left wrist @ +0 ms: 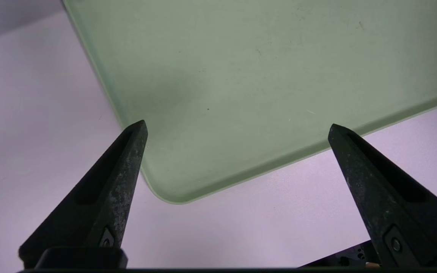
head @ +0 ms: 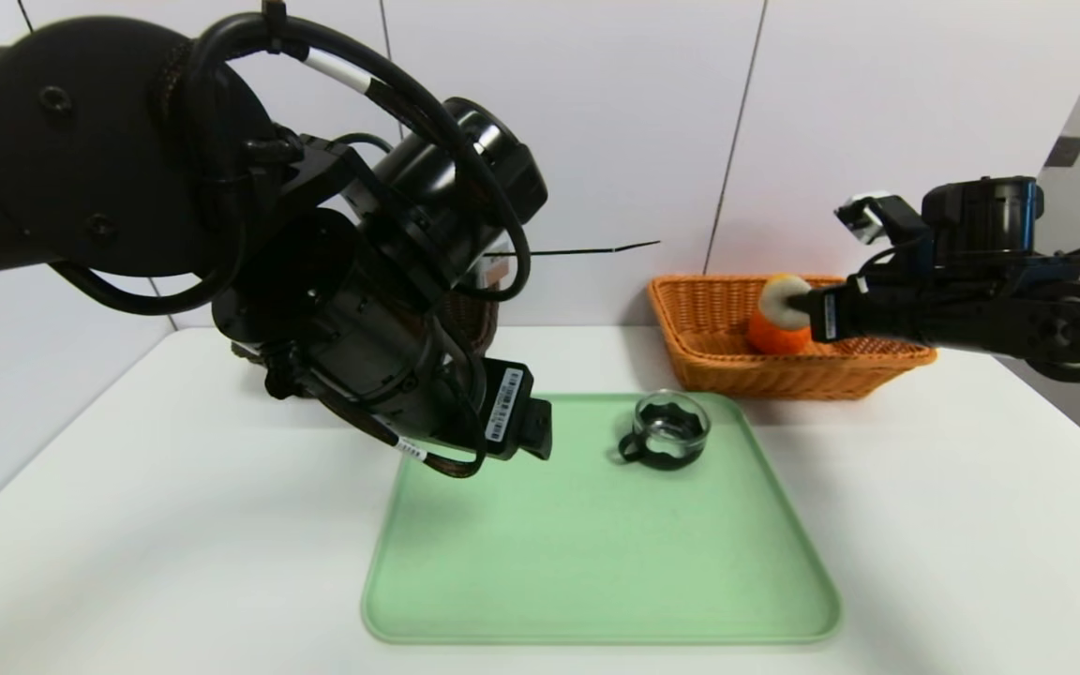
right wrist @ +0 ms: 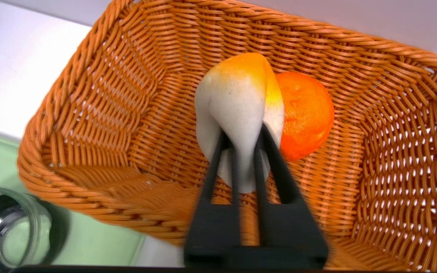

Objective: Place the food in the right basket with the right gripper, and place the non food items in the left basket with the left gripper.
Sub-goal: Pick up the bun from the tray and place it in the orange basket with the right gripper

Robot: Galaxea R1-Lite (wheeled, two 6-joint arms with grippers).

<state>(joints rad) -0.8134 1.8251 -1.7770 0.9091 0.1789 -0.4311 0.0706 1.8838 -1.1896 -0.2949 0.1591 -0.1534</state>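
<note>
Fingers [right wrist: 218,159] of the right gripper [right wrist: 241,142] pinch a pale, soft food piece [right wrist: 237,102] (white with a yellow-orange blush on top) over the inside of the right basket [right wrist: 101,94]; the piece bulges between the narrow jaws and is clearly gripped. Just behind it, at about two o'clock in the wrist view, an orange [right wrist: 305,113] lies in the basket, touching or nearly touching the piece. From the head camera the basket sits at two o'clock on the white table [head: 127,525], just beyond the far right corner of the green tray [head: 596,562]. A glass cup [head: 667,431] stands on the tray near that corner. The left gripper [left wrist: 237,127] hangs over the tray's left side at about ten o'clock, its jaws spread wide and holding nothing.
</note>
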